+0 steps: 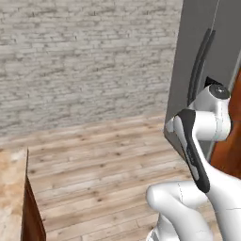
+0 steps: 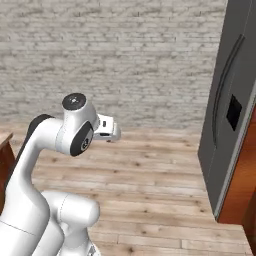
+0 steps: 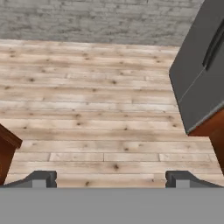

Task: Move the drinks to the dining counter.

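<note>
Dark fingertips [image 3: 43,178] rise at the bottom of the hand view, spread wide with nothing between them, so the gripper [image 3: 112,178] is empty and, I judge, carried ready for a first grasp. The arm [image 2: 55,145] is folded up close over the base, hand [image 2: 107,129] pointing forward and slightly down. That compact pose suits driving more than reaching.

Just beyond the fingers lies bare plank floor [image 3: 87,100]. At the near left, a corner of marbled beige counter [image 1: 10,188] over brown wood juts into the left base view. Whether this is the dining counter I cannot tell from so small a piece.

Farther off to the right stands the grey fridge [image 2: 232,105], doors closed, with a brown cabinet side [image 2: 240,185] against it. A pale brick wall [image 1: 84,56] closes the scene at the back.

No drinks can be seen here, so where they stand I cannot tell. Probably the base must first travel to them, and the task looks barely begun.
</note>
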Available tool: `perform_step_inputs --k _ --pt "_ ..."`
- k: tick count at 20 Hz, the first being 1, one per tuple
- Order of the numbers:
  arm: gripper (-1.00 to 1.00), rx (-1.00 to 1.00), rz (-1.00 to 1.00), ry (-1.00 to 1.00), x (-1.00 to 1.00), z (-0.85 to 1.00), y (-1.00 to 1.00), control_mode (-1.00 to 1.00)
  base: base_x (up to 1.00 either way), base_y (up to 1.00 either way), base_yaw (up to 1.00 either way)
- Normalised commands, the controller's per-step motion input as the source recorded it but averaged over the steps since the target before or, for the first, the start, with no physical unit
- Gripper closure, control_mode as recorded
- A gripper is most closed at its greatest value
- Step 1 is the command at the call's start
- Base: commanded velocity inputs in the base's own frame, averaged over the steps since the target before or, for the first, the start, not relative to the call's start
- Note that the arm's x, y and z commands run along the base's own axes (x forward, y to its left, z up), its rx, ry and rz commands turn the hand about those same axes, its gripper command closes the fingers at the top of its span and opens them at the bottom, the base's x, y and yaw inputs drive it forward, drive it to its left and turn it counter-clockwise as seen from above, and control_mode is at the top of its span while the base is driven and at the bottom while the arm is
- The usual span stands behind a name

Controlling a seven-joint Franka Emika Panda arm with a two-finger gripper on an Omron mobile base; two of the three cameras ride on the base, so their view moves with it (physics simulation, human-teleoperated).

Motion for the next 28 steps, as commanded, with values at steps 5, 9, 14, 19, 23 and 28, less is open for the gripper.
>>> perform_step_inputs --k 5,9,14,19,23,28 --pt "-1.0 0.0 0.0 0.0 0.0 0.0 0.0 1.0 0.39 -0.5 -0.69" --pt "-1.0 0.0 0.0 0.0 0.0 0.0 0.0 1.0 0.31 -0.67 -0.69" --pt "-1.0 0.0 0.0 0.0 0.0 0.0 0.0 1.0 0.64 -0.67 -0.57" --pt "-1.0 0.0 0.0 0.0 0.0 0.0 0.0 1.0 0.88 -0.36 -0.36" --pt "-1.0 0.0 0.0 0.0 0.0 0.0 0.0 1.0 0.69 0.04 -0.24" --pt "-1.0 0.0 0.0 0.0 0.0 0.0 0.0 1.0 0.23 0.0 -0.52"
